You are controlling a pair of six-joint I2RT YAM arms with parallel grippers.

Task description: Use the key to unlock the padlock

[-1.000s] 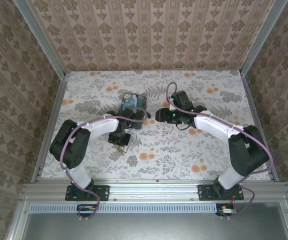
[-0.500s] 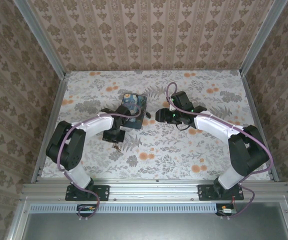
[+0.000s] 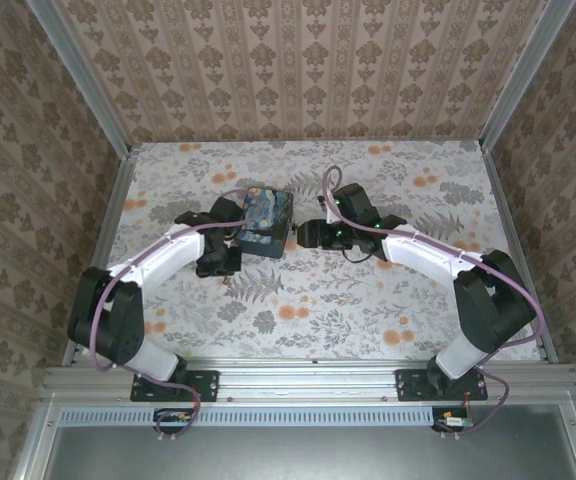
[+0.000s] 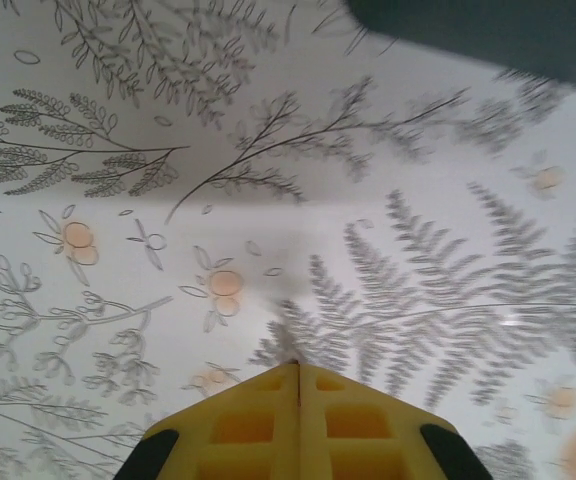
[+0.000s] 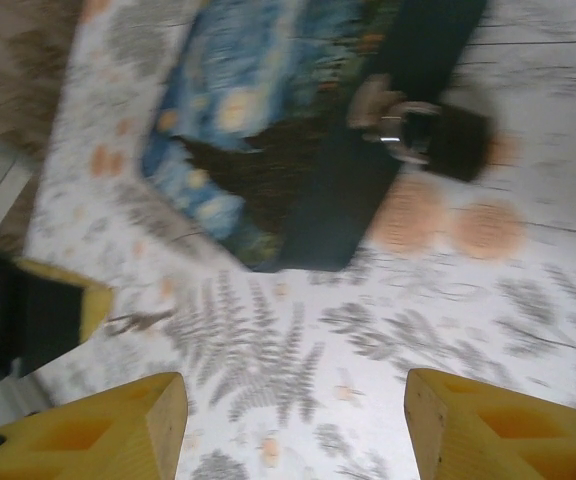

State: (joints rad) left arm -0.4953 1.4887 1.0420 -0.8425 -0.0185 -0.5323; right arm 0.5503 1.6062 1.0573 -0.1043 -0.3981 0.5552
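The padlock (image 5: 423, 135) hangs on the latch at the dark side of a blue painted box (image 5: 238, 120); from above, the padlock (image 3: 294, 232) sits at the box's (image 3: 266, 212) right edge. My right gripper (image 5: 298, 400) is open, hovering over the tablecloth just short of the box, and it (image 3: 306, 234) is right of the padlock. My left gripper (image 4: 298, 365) is shut, tips pressed together over the cloth, and it (image 3: 224, 266) is at the box's near left corner. A thin brownish key (image 5: 140, 322) sticks out from its yellow finger (image 5: 86, 300).
The floral tablecloth (image 3: 368, 300) spreads to the front and right of the box. Patterned walls (image 3: 298, 70) and metal rails (image 3: 98, 250) close in the table on three sides.
My left gripper lifted off the spot where the key lay and moved back and left beside the box, the key with it. My right gripper shifted left toward the padlock.
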